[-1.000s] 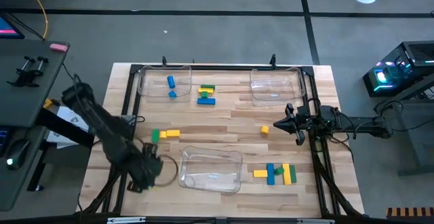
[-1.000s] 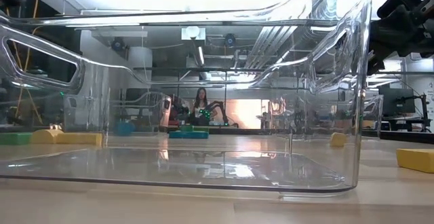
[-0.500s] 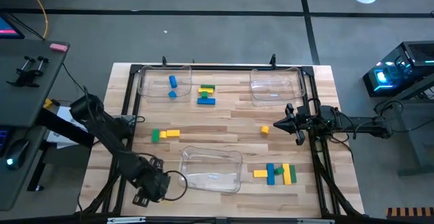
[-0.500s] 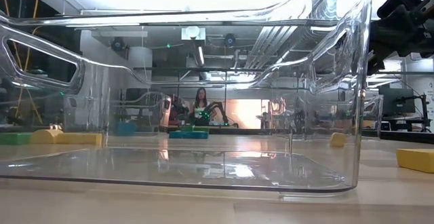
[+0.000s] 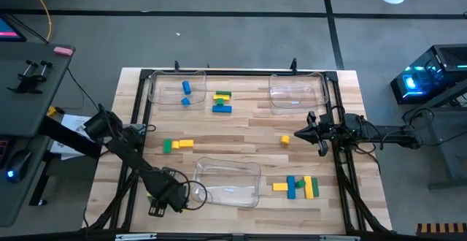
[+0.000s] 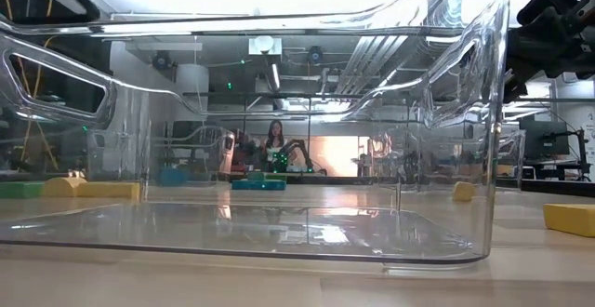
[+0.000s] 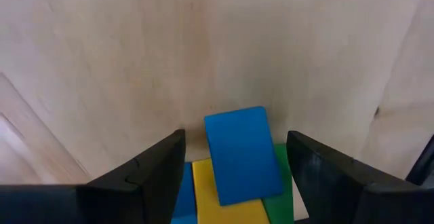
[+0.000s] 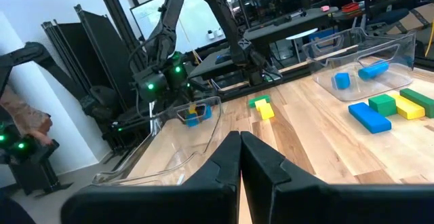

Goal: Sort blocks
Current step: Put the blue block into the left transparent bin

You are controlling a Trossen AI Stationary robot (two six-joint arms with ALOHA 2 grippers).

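Since a second ago your left arm has swung along the near left edge of the bench [image 5: 241, 142], and its left hand [image 5: 169, 195] now sits at the near left corner of the near clear tray [image 5: 227, 182]. That hand is open around a small stack of blocks [image 7: 234, 173]: a blue block [image 7: 241, 153] lies on top, tilted, with yellow and green pieces under it, all between the two wide-set fingers [image 7: 152, 173]. Your right hand [image 5: 300, 134] hangs clenched and empty at the right side of the bench, just right of a lone yellow block [image 5: 284, 139]. Other blocks lie near right, mid left, and far left, two blue ones inside the far left tray [image 5: 175, 90].
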